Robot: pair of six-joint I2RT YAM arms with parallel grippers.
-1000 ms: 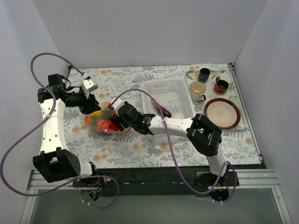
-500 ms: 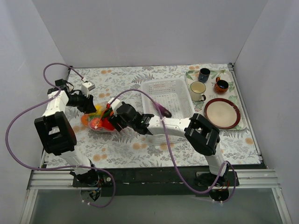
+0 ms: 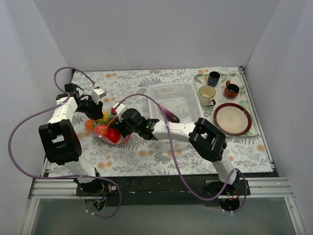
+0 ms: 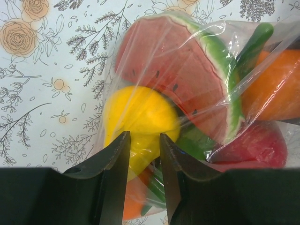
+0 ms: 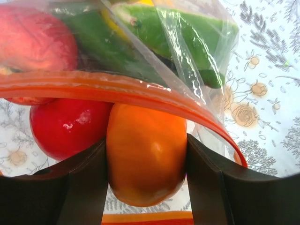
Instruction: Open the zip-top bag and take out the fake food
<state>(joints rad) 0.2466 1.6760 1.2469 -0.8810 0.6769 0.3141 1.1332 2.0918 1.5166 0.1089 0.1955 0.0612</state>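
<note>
Left gripper (image 4: 144, 140), nearly closed, hangs over zip-top bag (image 4: 206, 61) film; we draw orange fake food (image 5: 145, 136), clamped in right gripper (image 5: 146, 157), straight out slowly.

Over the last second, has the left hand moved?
Yes: the left hand has come down a good way at the far-left end of the zip-top bag, equally far left of the white basket; its arm refolded too.

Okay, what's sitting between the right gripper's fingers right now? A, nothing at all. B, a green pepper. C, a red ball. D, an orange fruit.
D: in the right wrist view, the right gripper has its two fingers against either side of the orange fruit, just under the red-orange strip of the zip-top bag.
</note>
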